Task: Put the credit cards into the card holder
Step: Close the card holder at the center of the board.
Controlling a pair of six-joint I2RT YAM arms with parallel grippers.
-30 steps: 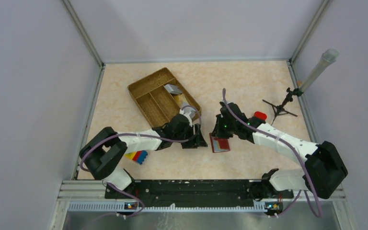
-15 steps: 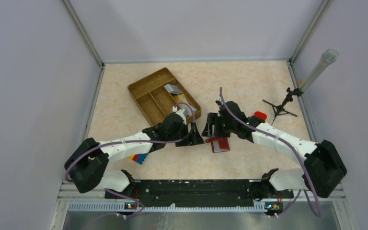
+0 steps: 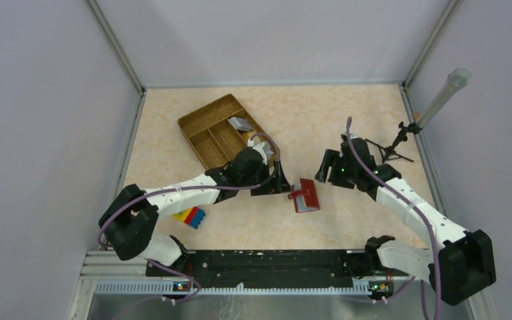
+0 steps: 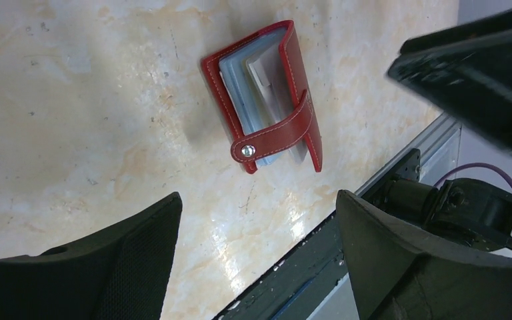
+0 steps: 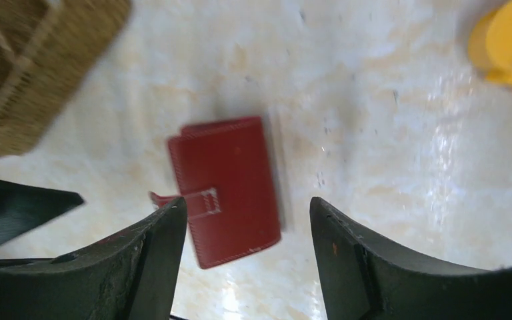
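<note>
Card holder (image 3: pixel 305 195): red, lying flat near the middle of the table (image 3: pixel 320 120), with its strap across the sleeves.
Left gripper (image 3: pixel 280 183): jaws spread wide and empty, just left of the card holder.
Right gripper (image 3: pixel 325 171): jaws also wide, gripping nothing, just to the holder's right.
Credit cards (image 3: pixel 241 124): a grey one and a tan one lie in the wicker tray (image 3: pixel 203 127), toward the table's far-left corner.

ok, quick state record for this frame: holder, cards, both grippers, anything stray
card holder: red, lying flat between the two grippers, strap across it
credit cards: a grey one and a tan one visible in the wicker tray
left gripper: open, empty, close beside the holder, not gripping it
right gripper: open, empty, apart from the holder
toy block: near edge, left side, untouched
</note>
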